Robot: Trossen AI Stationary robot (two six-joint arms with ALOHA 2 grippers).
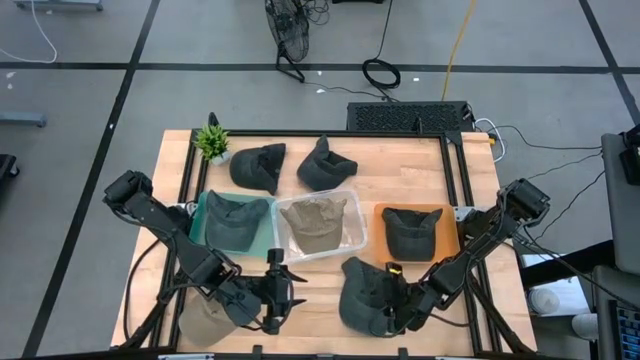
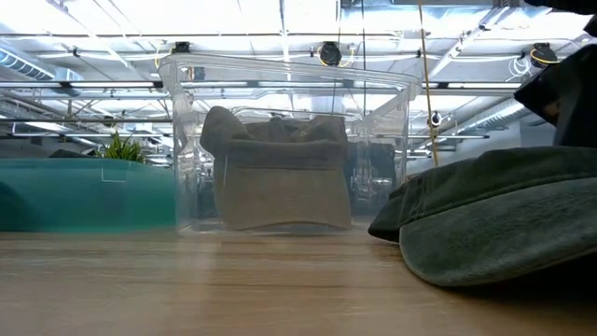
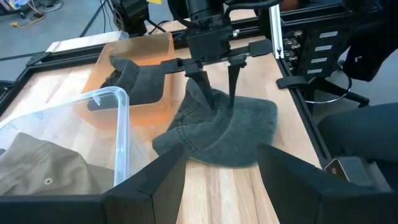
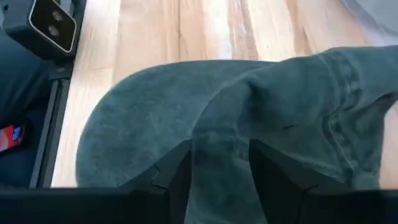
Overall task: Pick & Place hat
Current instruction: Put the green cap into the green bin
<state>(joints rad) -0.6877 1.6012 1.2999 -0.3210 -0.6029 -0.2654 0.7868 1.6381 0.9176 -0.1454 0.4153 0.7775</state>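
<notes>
Right claw (image 3: pixel 216 79) fingers slightly apart, straddling fold of dark green hat (image 3: pixel 221 130) on desk (image 3: pixel 217 193). Left claw (image 1: pixel 279 291) spread, empty, just beside.

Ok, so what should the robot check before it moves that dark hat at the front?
1. Right pincer on the dark grey hat: ok, it is down on the crown.
2. Hat firmly held: cannot tell.
3. Hat lifted off the table: not ok, it lies flat on the wood.
4. Orange bin next to it free: not ok, another dark hat already lies inside.
5. Left pincer out of the way: ok, it is open, empty and apart from the hat, on the left side.
</notes>
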